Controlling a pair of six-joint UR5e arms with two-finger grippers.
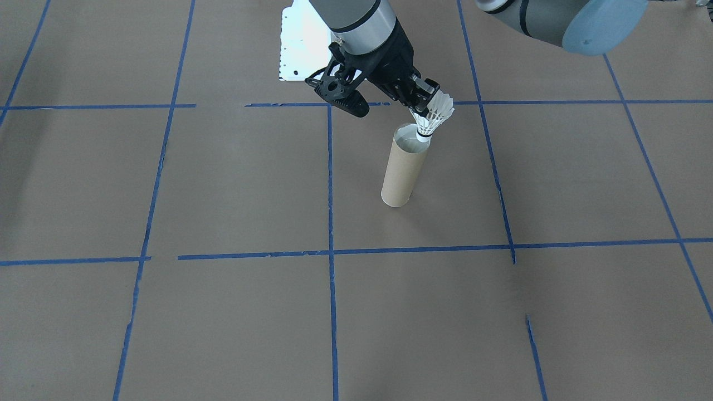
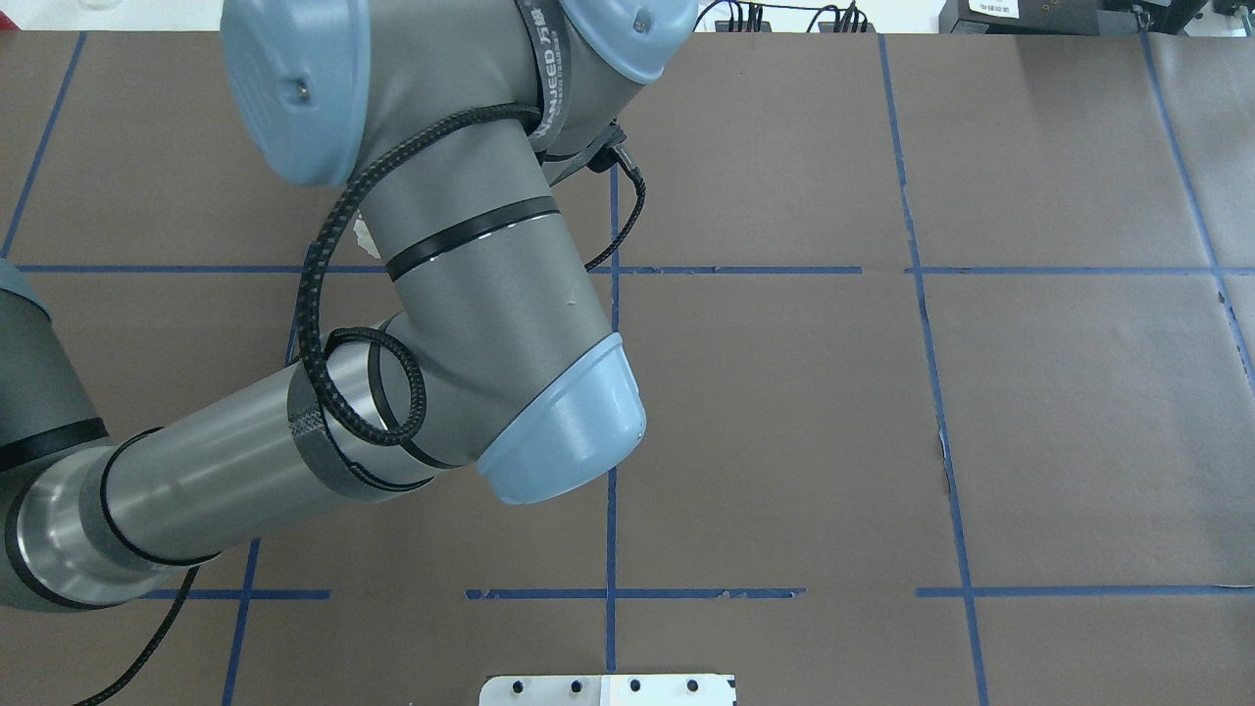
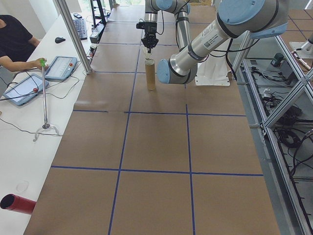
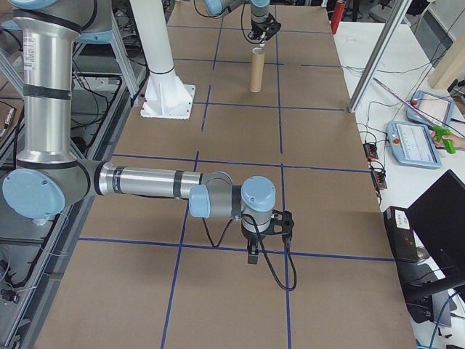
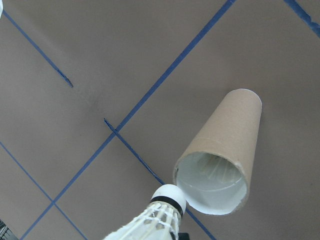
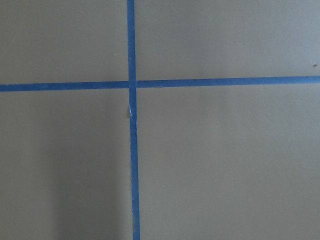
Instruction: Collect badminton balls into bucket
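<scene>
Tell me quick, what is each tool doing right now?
Left tool: shut on the shuttlecock, cork tip at the cardboard tube mouth.
Right tool: cannot tell.

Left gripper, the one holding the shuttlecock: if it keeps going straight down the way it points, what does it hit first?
Probably the cardboard tube. The left gripper holds the shuttlecock cork-down at the tube's open mouth, near the rim, so the cork may enter or catch the edge; depth is unclear.

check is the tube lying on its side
No, the tube stands upright on the table, open end up, with the shuttlecock held at its rim.
</scene>
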